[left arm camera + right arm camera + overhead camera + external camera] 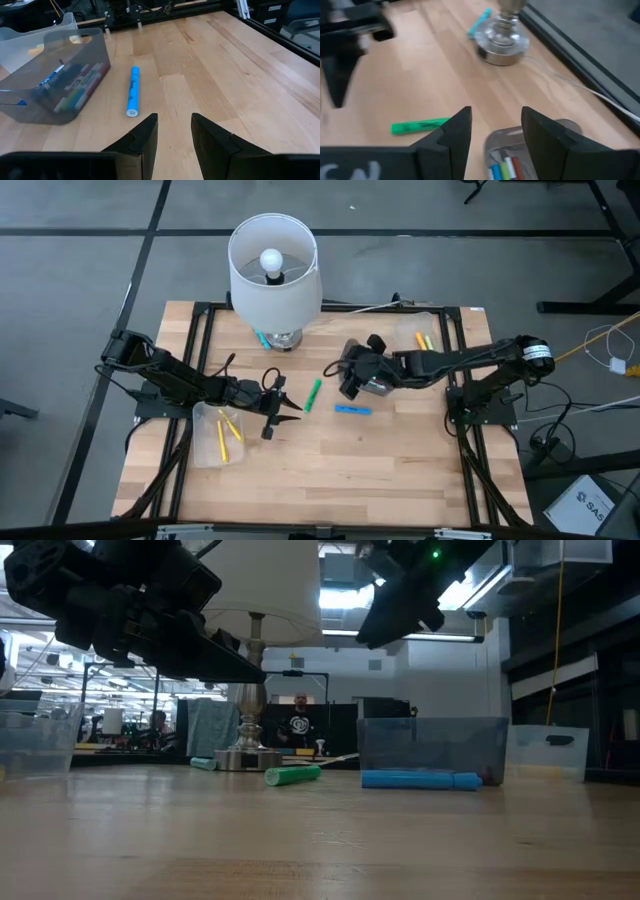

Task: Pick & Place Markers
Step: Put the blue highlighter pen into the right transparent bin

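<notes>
The left arm is stretched from the left side of the table toward its middle. The left gripper is held above the table, and its fingers are parted with nothing between them. The right arm is stretched from the right side toward the middle. The right gripper is also held in the air, its fingers apart and empty.
</notes>
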